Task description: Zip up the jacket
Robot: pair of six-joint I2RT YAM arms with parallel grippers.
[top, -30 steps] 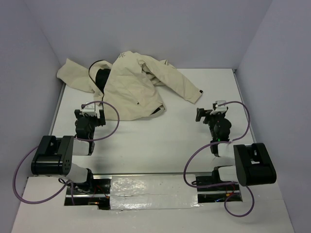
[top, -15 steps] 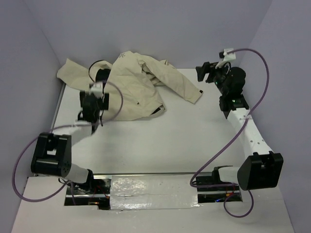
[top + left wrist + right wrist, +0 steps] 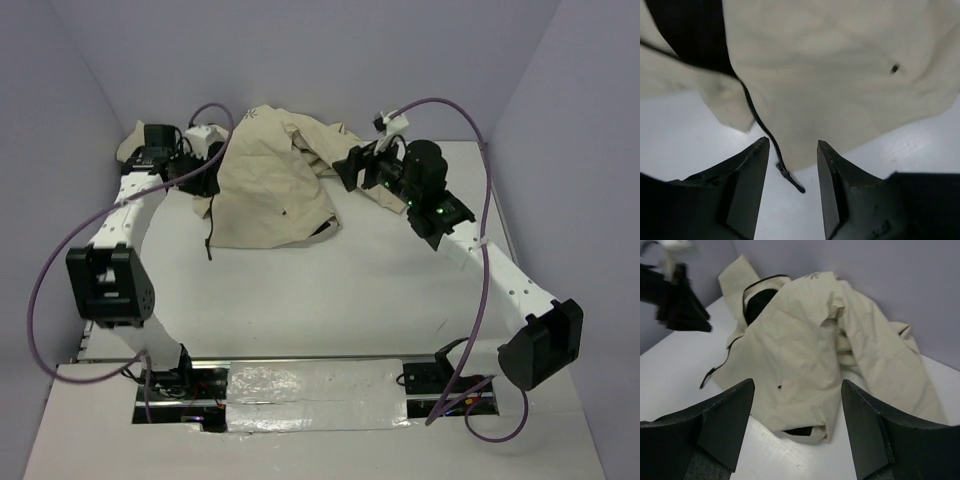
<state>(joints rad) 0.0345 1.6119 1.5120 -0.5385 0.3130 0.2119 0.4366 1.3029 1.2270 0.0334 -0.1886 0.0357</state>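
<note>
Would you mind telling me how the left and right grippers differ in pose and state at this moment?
The left gripper hangs well above the dark zipper edge of the cream fabric jacket; the right gripper sits farther back, seeing the whole jacket. The right fingers gape wider than the left's. Both are open and empty.

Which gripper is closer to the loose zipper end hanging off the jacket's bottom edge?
Left. The left gripper hangs open well above the zipper end, which shows between its fingers. The right gripper, open too, is over on the other side of the jacket.
</note>
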